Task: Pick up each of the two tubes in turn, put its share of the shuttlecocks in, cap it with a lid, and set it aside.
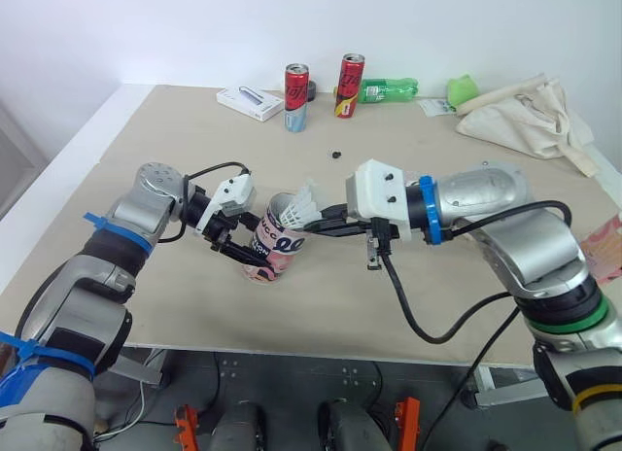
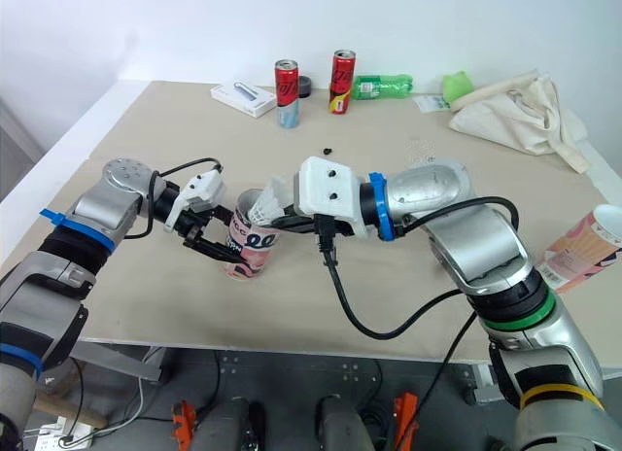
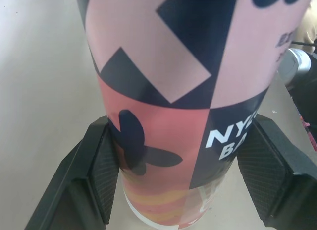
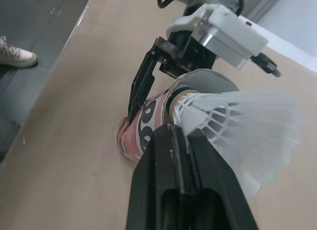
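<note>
A pink-and-black patterned tube (image 1: 275, 245) leans at the table's middle with its open mouth turned toward the right arm. My left gripper (image 1: 251, 251) is shut on its lower part, one finger (image 3: 101, 175) pressed to each side of the tube (image 3: 173, 141). My right gripper (image 4: 174, 133) is shut on nothing, against a white shuttlecock (image 4: 237, 121), whose cork end is at the tube's mouth (image 4: 203, 79) and whose feathers stick out. A second pink tube (image 2: 583, 247) stands at the table's right edge.
At the far edge of the table (image 1: 146, 305) are a white box (image 1: 250, 103), two cans (image 1: 296, 97), a green bottle (image 1: 387, 88) and a cream cloth bag (image 1: 530, 116). A small black object (image 1: 336, 154) lies behind the tube. The right arm's cable (image 1: 408, 305) droops over the front edge.
</note>
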